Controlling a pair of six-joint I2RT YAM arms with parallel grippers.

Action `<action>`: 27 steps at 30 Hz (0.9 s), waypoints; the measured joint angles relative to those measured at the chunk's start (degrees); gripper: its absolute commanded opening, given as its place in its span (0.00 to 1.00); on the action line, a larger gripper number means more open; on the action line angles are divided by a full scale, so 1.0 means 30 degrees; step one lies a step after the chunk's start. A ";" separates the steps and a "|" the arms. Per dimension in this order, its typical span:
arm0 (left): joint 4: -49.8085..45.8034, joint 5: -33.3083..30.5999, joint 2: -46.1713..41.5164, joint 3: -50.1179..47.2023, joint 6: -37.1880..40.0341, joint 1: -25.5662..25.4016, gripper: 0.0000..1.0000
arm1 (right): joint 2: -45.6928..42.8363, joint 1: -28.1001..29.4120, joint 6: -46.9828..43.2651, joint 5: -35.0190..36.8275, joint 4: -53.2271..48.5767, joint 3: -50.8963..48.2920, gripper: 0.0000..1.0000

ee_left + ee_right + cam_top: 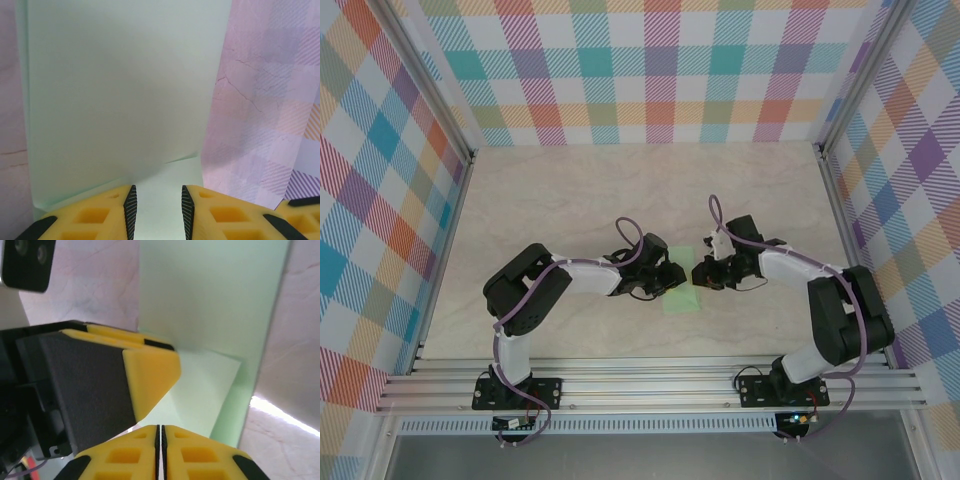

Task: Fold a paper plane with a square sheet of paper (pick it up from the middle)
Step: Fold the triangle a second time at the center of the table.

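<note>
Watching the pale mint-green square sheet of paper (pixel 681 300), partly folded and flat on the marbled tabletop (pixel 570 190) at the centre of the top view, I fear a skewed crease. My left gripper (pixel 157 212) stands with fingers apart over the sheet; my right gripper (pixel 159 445) has fingers pressed together, on paper or not I cannot tell. Any sideways drag could slide the sheet, and the close heads could collide.
</note>
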 measured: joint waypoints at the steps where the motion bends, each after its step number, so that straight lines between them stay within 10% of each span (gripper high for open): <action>1: 0.0000 -0.0007 0.0000 0.0000 0.0000 0.0000 0.32 | 0.0102 0.0000 0.0029 -0.0306 -0.0015 -0.0073 0.10; 27: 0.0007 0.0000 0.0022 0.0000 0.0007 0.0000 0.32 | 0.2543 0.0809 0.0430 0.1137 -0.1574 0.0313 0.16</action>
